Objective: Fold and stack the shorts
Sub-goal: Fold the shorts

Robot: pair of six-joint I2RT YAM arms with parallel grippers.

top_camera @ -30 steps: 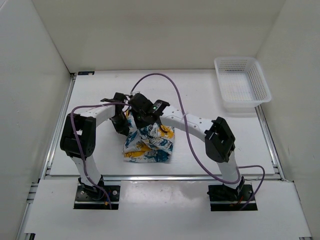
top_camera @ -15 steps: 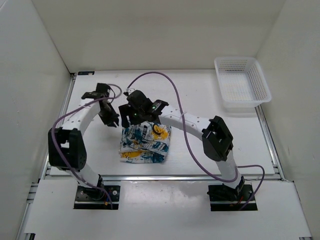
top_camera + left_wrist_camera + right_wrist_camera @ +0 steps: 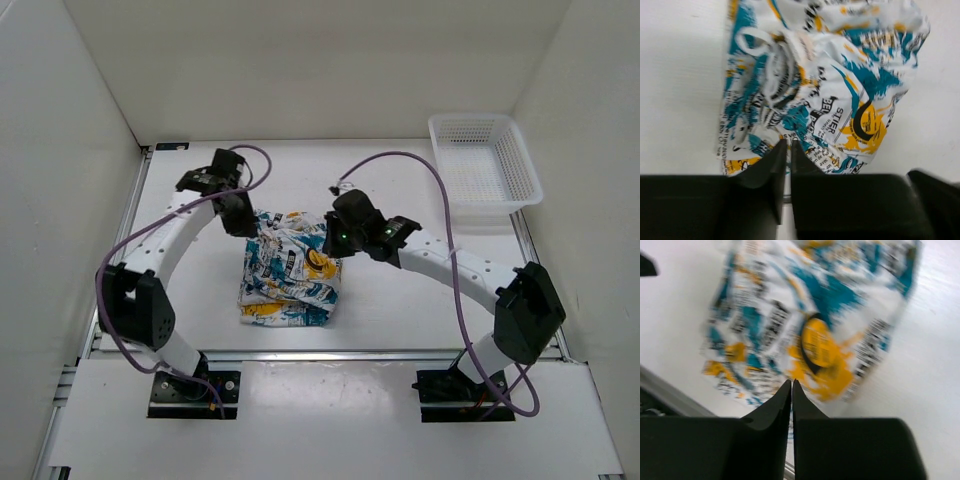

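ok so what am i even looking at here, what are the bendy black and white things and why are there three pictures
Those are two robot arms bolted at the near edge of a white table. The wide picture comes from a fixed camera above and behind them, showing the left arm and the right arm. The other two come from a small camera on each wrist, so the dark shapes at the bottom are that arm's own fingers: the left gripper and the right gripper. Both are closed, in the air above the printed shorts, a rumpled bundle. They pinch no cloth. A white mesh basket sits far right.
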